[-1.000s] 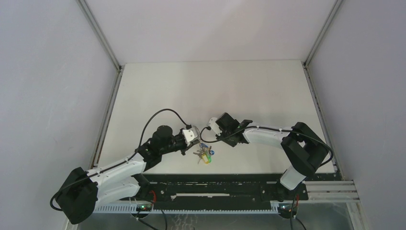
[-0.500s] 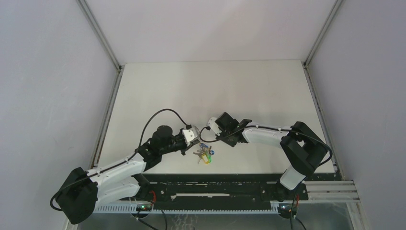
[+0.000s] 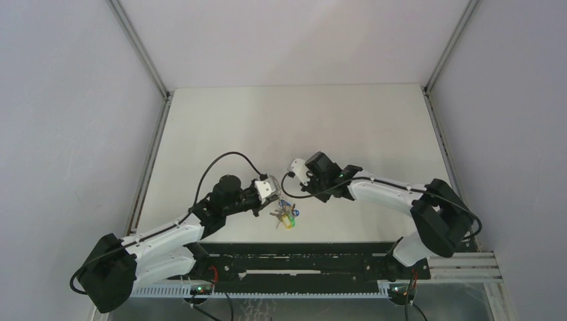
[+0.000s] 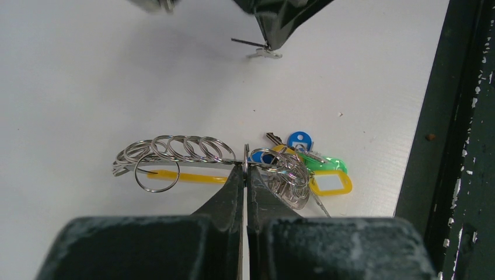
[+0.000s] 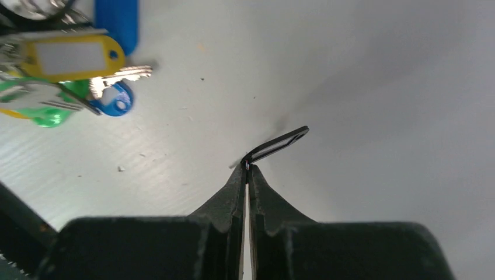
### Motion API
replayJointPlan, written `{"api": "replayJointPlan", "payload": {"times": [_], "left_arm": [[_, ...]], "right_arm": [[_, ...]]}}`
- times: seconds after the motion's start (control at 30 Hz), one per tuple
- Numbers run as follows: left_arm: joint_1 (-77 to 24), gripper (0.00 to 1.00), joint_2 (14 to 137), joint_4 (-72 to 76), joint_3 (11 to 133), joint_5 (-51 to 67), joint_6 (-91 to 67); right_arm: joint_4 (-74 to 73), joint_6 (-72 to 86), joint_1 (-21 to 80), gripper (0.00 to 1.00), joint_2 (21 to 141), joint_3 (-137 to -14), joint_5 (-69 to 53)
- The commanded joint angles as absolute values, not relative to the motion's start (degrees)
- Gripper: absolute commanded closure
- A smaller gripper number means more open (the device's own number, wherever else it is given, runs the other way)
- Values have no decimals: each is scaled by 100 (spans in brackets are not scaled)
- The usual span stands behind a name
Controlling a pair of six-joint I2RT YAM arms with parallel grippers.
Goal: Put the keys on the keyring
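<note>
The only label showing is the white window in the yellow tag, and it is reading blank; any marks on the green tag and the blue tag are too small to make out. The keyring is held up above the white bench close to its near edge, between the two arms. It is showing as a row of five or six overlapping silver loops, one single ring hanging below them, one yellow-orange band, and one bunch made of three tags and one blue-headed key. The left jaws are pressing fully together on the ring wire at the middle of the keyring. The right jaws, just beyond the bunch on its far side, are pinching completely closed on the one loose key, gripping its thin black head edge-on. I cannot tell whether that key is touching the bench.
</note>
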State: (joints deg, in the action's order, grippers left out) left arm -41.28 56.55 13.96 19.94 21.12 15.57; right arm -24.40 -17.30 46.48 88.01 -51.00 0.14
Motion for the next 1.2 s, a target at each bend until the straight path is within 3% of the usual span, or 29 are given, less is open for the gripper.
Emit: {"api": "replayJointPlan", "payload": {"times": [0.0,0.07,0.2,0.3,0.4,0.5,0.6,0.67,0.77,0.83,0.93,1.03,1.13,1.17], "left_arm": [[-4128,100,5444,1716,2245,2153,1504],[-4122,100,5426,1727,2236,2152,1499],[-4123,100,5427,1729,2241,2154,1491],[-4128,100,5394,1731,2239,2145,1476],[-4132,100,5348,1744,2214,2115,1474],[-4144,100,5339,1783,2213,2132,1445],[-4148,100,5335,1768,2215,2113,1436],[-4148,100,5315,1779,2202,2092,1436],[-4148,100,5294,1793,2190,2062,1424],[-4156,100,5292,1797,2182,2053,1413],[-4157,100,5303,1803,2194,2032,1411],[-4164,100,5305,1827,2182,2027,1392],[-4158,100,5320,1822,2196,2030,1393],[-4157,100,5315,1815,2193,2042,1390]], "right_arm": [[-1995,-1977,4604,100,8005,-4983,-489],[-2198,-2236,4568,100,7920,-4973,-679],[-3558,-1891,4792,100,8616,-5870,851],[-3957,-1885,4908,100,8637,-6021,714],[-4375,-1482,4866,100,8626,-6204,1832],[-5135,-1485,4862,100,8780,-6643,977],[-5554,-1152,4806,100,9015,-6869,1208],[-5588,-1331,4712,100,9075,-6918,167],[-5765,-521,4527,100,9367,-7012,1830],[-6308,-714,4204,100,9637,-7358,780],[-6342,-224,4214,100,9671,-7397,1893],[-5989,-921,4215,100,9505,-7376,-105],[-5770,-1027,4202,100,9456,-7331,-644],[-5597,-1069,3945,100,9431,-7286,-1423]]}}
